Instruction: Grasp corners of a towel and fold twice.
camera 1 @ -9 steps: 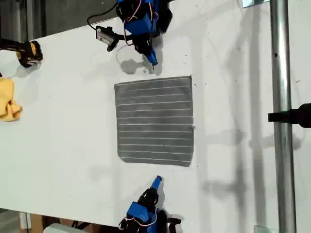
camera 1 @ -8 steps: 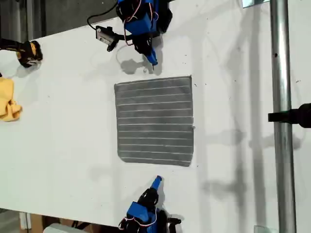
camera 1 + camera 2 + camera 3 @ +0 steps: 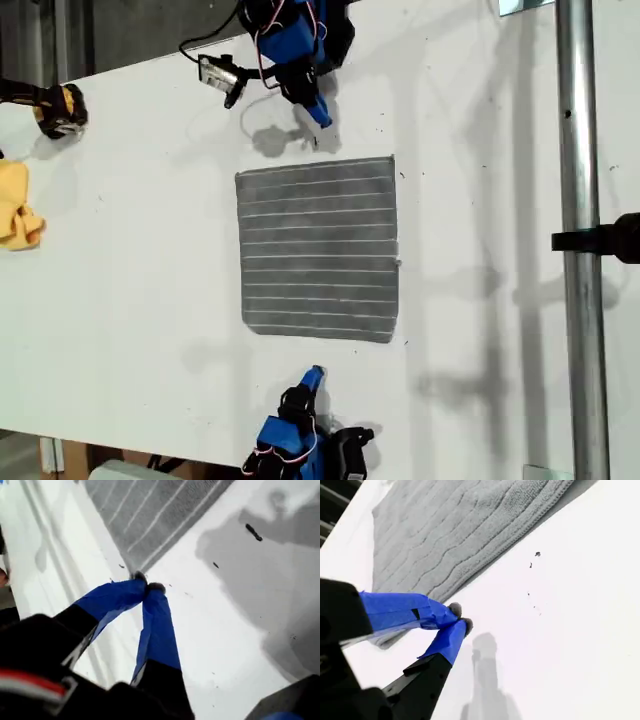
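1. Towel (image 3: 318, 250): the grey, white-striped cloth lies flat near the middle of the white table (image 3: 130, 300). In the exterior view its stripes run left to right. All four corners are down on the surface, and nothing is touching it.
2. My first gripper (image 3: 146, 587): the blue jaws are clenched tip to tip with nothing between them. It hangs over bare table just beside one corner of the towel (image 3: 150, 510).
3. My second gripper (image 3: 459, 617): also pinched closed and empty. It sits just off one edge of the towel (image 3: 460, 530).
4. Exterior view: one arm (image 3: 295, 55) is at the far edge of the table and another arm (image 3: 290, 440) at the near edge. Both blue tips stop short of the towel. The far arm carries my first gripper, the near arm my second.
5. At the exterior view's left there is a yellow cloth (image 3: 15, 215), well apart from the towel. A metal pole (image 3: 580, 250) stands at the exterior view's right.
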Available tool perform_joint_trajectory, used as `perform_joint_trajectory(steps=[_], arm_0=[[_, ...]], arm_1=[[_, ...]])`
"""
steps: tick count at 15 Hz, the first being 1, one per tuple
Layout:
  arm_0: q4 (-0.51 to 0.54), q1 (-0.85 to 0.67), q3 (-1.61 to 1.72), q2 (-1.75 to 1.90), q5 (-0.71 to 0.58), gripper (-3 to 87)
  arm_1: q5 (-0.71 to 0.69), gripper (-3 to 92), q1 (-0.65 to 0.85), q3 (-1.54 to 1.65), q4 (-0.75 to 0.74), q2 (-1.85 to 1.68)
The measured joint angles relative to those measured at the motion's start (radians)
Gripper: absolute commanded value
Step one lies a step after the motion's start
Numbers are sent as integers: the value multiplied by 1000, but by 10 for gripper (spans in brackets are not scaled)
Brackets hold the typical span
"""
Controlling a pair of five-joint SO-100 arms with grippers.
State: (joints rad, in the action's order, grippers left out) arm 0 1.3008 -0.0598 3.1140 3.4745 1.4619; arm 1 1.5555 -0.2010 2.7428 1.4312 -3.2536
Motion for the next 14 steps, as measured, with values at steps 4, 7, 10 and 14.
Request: perform_joint_trajectory(steps=[4, 7, 10, 14], arm_0=[[0, 2, 0, 0, 0, -12], [0, 2, 0, 0, 0, -12], [0, 2, 2, 0, 0, -12], [0, 2, 2, 0, -2, -12]], arm_1=[[-104, -2, -75, -595, -123, 804], [-221, 7, -149, -979, -129, 1370], [-276, 42, -176, -1092, -66, 1513], [-219, 282, -202, -963, -31, 1516]])
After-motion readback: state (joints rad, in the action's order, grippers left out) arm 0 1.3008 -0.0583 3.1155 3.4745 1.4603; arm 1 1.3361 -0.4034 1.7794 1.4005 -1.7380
